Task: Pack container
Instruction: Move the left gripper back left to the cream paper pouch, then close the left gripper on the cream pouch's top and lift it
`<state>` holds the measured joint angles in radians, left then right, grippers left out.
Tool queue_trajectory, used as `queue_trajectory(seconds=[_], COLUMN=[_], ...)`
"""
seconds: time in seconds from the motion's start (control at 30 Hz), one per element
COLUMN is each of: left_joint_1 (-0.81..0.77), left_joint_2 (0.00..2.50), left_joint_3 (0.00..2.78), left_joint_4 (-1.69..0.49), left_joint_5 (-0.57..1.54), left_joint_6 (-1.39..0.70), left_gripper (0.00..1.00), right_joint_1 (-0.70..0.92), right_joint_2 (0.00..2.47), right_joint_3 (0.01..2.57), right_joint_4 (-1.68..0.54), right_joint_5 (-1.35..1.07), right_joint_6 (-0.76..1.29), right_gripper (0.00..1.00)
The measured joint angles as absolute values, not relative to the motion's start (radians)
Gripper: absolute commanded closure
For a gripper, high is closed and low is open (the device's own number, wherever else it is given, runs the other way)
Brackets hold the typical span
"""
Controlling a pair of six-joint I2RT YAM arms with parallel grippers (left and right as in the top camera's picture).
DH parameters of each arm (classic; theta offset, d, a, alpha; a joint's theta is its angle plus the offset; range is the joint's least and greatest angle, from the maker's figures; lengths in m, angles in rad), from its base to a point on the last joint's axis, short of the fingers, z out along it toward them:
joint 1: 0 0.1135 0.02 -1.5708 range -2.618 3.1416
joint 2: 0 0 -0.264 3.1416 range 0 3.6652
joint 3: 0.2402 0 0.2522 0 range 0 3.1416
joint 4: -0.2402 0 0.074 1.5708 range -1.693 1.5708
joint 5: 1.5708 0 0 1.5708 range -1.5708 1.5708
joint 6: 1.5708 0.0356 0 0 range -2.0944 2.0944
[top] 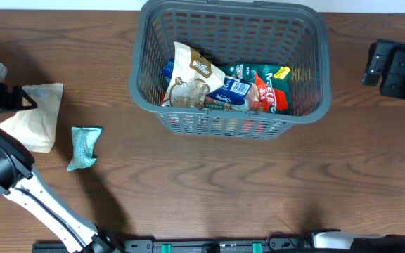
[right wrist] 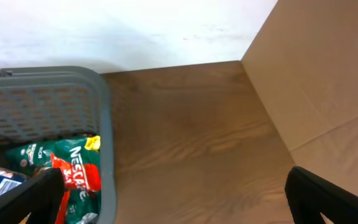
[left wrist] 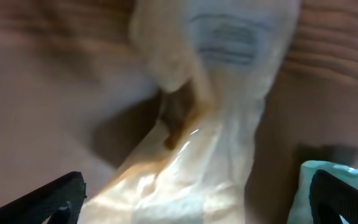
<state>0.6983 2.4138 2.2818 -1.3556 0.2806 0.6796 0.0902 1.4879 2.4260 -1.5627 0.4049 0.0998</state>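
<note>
two packets lie loose on the counter (top: 209, 183) at the left of the overhead frame: a cream packet (top: 35, 116) and, just beside it, a small teal packet (top: 84, 146). the container (top: 223, 124) stands at the upper middle, well apart from both, holding a white-and-brown pouch (top: 192, 81), a blue packet (top: 234, 90) and a green-and-red packet (top: 266, 88).

the left pincer (left wrist: 197, 196) hangs spread wide over the cream packet with nothing in it. the right pincer (right wrist: 173, 199) is equally wide and empty, at the right edge beside the container's corner.

risks, as i judge them: the cream packet looks like slick, crinkled film, limp and flat, so a closing pinch may slide off or catch only a loose fold. the teal one sits close enough to be nudged or caught by the outer finger. the left wrist view is blurred, so the exact alignment is hard to tell. a floppy packet carried across might also snag on the rolled rim.

the container is dark grey plastic, rectangular, with slotted lattice walls. the counter is dark wood grain, smooth and matte.
</note>
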Motion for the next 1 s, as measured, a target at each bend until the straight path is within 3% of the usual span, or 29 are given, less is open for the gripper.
queue_trajectory(seconds=[1.0], left_joint_1=[0.588], left_joint_2=[2.56], left_joint_3=[2.276], left_joint_4=[-1.282], left_joint_5=[0.341], left_joint_6=[0.74], left_gripper=[0.02], right_joint_1=[0.09], right_joint_2=[1.488], right_joint_3=[2.426], right_joint_4=[-1.563], right_joint_5=[0.405], right_joint_6=[0.1], right_gripper=[0.01])
